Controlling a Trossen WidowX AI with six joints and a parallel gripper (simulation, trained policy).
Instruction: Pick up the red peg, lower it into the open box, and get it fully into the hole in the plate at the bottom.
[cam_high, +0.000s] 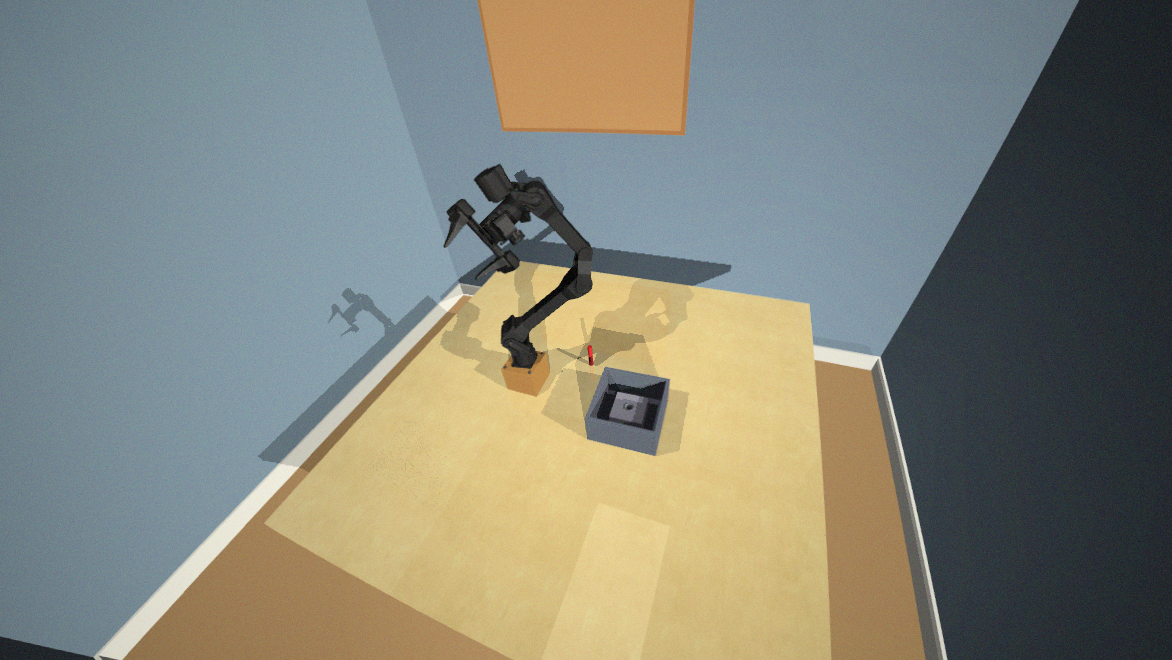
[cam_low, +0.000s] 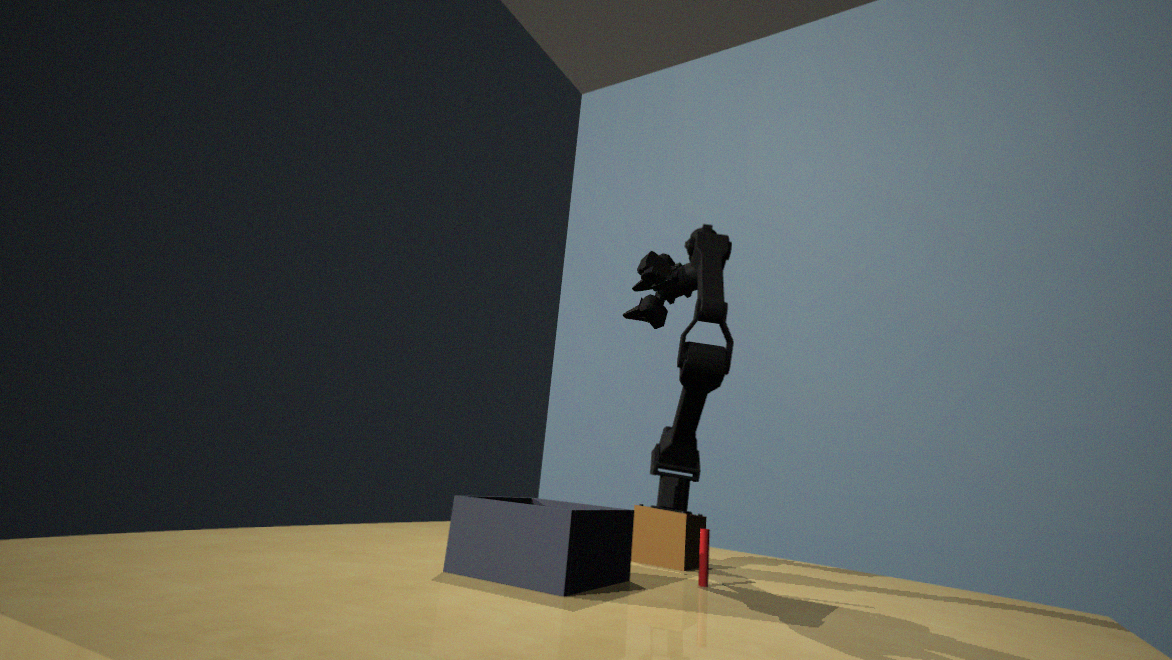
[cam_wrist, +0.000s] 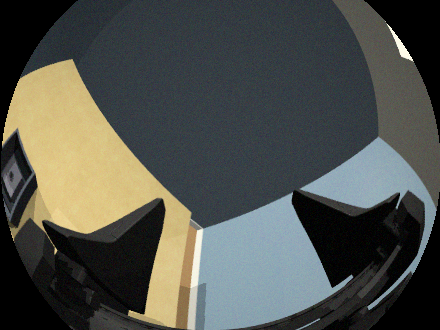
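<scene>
So the red peg (cam_high: 590, 355) (cam_low: 703, 558) is standing upright on the pale yellow tabletop (cam_high: 459, 491) (cam_low: 246, 590) (cam_wrist: 90, 150), just beside the open box (cam_high: 621, 436) (cam_low: 506, 545) (cam_wrist: 33, 180) and outside it. Inside the box there's the plate (cam_high: 617, 407) (cam_wrist: 10, 175) with its dark hole, nothing in it. The gripper (cam_high: 472, 255) (cam_low: 629, 300) (cam_wrist: 231, 202) is way up high, fingers spread wide with nothing between them, pointing off to the side

I'd call this the pre-grasp stage, pickup not done yet. Next move imo: swing over the peg, tip the fingers down, descend around it and close gently, since a thin upright thing could topple if bumped

Looks-wise, peg is a slim smooth plain red rod, box is matte blue-grey with square corners, plate is lighter grey and squarish. Tabletop has a faint mottled grain and a soft sheen, and the fingers are black, tapered wedges
</scene>
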